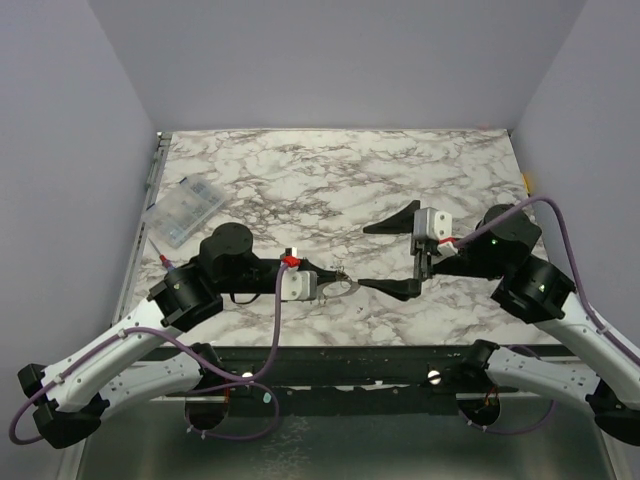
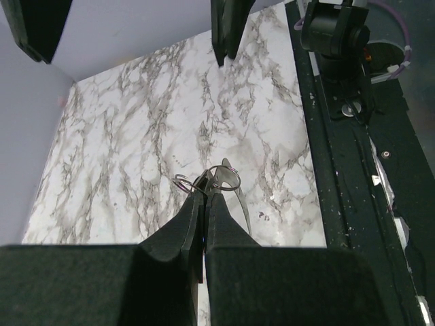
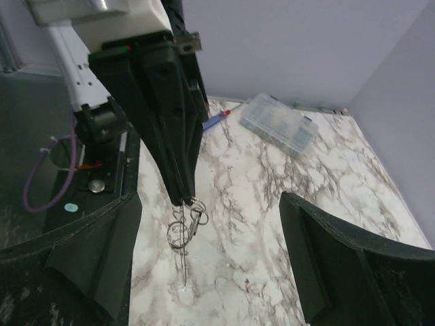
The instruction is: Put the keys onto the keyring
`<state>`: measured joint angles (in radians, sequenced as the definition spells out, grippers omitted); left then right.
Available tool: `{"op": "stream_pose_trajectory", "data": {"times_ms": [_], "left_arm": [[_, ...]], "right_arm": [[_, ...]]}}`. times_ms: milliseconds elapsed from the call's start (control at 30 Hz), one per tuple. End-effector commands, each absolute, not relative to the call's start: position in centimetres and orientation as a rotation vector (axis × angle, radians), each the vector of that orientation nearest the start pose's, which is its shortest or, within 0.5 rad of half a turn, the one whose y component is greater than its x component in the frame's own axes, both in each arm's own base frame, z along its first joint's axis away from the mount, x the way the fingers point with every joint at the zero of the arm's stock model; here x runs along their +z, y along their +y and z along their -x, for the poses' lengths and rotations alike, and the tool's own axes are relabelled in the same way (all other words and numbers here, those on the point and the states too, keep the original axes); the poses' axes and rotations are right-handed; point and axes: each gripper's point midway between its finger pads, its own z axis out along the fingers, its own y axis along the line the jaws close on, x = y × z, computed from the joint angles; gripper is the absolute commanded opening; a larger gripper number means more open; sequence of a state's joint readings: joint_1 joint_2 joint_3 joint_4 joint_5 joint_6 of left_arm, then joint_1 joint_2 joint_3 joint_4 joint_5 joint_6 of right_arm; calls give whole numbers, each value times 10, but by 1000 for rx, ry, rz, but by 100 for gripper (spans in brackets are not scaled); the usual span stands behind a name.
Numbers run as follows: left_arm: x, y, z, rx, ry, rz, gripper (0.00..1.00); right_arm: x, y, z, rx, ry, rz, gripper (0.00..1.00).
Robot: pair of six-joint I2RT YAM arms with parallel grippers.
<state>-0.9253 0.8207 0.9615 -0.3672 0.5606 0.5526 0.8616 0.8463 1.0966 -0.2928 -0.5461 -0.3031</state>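
My left gripper is shut on the keyring, a thin pale hoop that shows edge-on in the right wrist view. Two small wire rings hang with it at the fingertips. Between them sits a tiny dark oblong piece, the keys; I cannot tell whether it is threaded on. The cluster hovers well above the marble. My right gripper faces it, open wide, with nothing between its fingers; its near finger ends just right of the rings.
A clear plastic box lies at the table's left side, with a small red-and-blue tool beside it. The marble table ends in a black rail at the near edge, where the arm bases sit.
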Motion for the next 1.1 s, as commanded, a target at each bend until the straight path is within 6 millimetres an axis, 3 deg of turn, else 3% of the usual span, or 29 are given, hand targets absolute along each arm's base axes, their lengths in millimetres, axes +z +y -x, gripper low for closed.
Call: {"op": "stream_pose_trajectory", "data": {"times_ms": [0,433,700,933,1067], "left_arm": [[346,-285,-101,-840,919,-1497,0],[365,-282,-85,-907,852,-1500,0],[374,-280,-80,-916,828,-1492,0],[379,-278,-79,-909,816,-1485,0],[383,-276,-79,-903,806,-1478,0]], "right_arm": [[389,283,-109,995,1117,1367,92],[386,294,-104,1128,1210,1530,86],[380,303,-100,1225,1213,1609,66],[374,308,-97,1294,1225,1673,63],[369,308,-95,1320,1244,1703,55]]}}
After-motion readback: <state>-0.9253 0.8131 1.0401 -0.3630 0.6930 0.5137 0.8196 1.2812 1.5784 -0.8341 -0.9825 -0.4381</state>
